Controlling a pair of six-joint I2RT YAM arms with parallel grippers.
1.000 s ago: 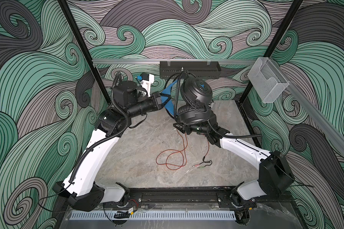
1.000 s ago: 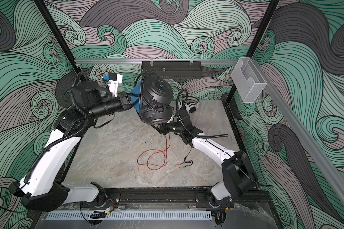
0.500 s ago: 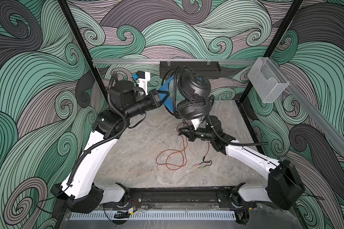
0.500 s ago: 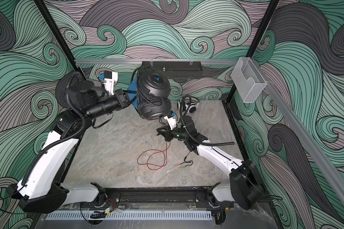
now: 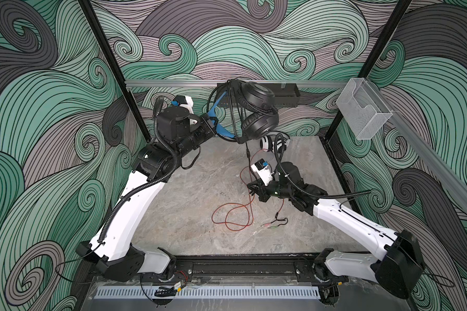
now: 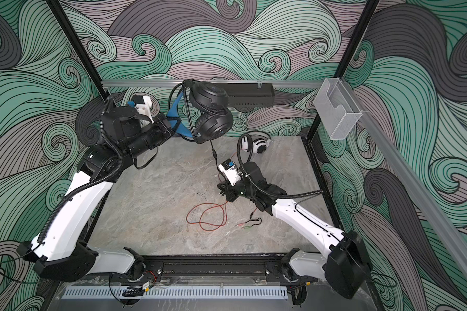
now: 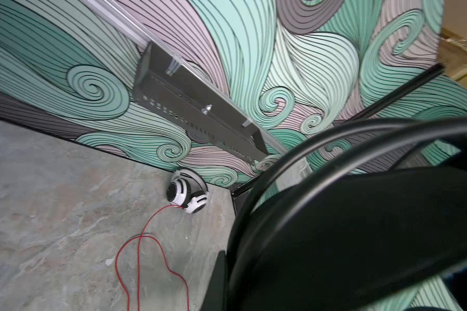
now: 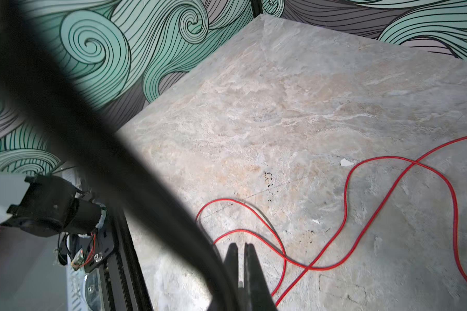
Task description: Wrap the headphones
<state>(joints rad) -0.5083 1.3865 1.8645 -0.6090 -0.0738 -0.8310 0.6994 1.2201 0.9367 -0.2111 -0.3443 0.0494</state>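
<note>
Headsets, two on the bench.

Black headset (image 5: 258, 125): up in the air over the far side of the table (image 5: 189, 194), in front of the black box (image 5: 286, 94) on the far rail, one cup above the other. Left gripper (image 5: 211, 122) is clamped narrow on its blue inner band (image 5: 221, 132); both top views show this. The left wrist view shows nothing of the grip, only the headset's dark bulk and band arcs, out of focus close to the lens.

Black cord (image 5: 248, 153) drops from the lower cup toward the right gripper (image 5: 254, 188), which sits well above the table, right of centre. The top views do not resolve its jaws. The right wrist view does: fingertips (image 8: 250, 253) are drawn together with a hairline slit between them, and a blurred black cord runs to just beside them. The cord is most likely pinched.

White-and-black headset (image 5: 267, 142): lying on the table at the far right, by the wall, apart from both grippers. The right arm's cable crosses it in the top views; the left wrist view shows it unobstructed.

Red cord (image 5: 232, 215) trails from it toward the near side and loops mid-table; the right wrist view shows the loops crossing. Two small plugs (image 5: 270, 225) lie just right of the loops and show in the top views only.
</note>
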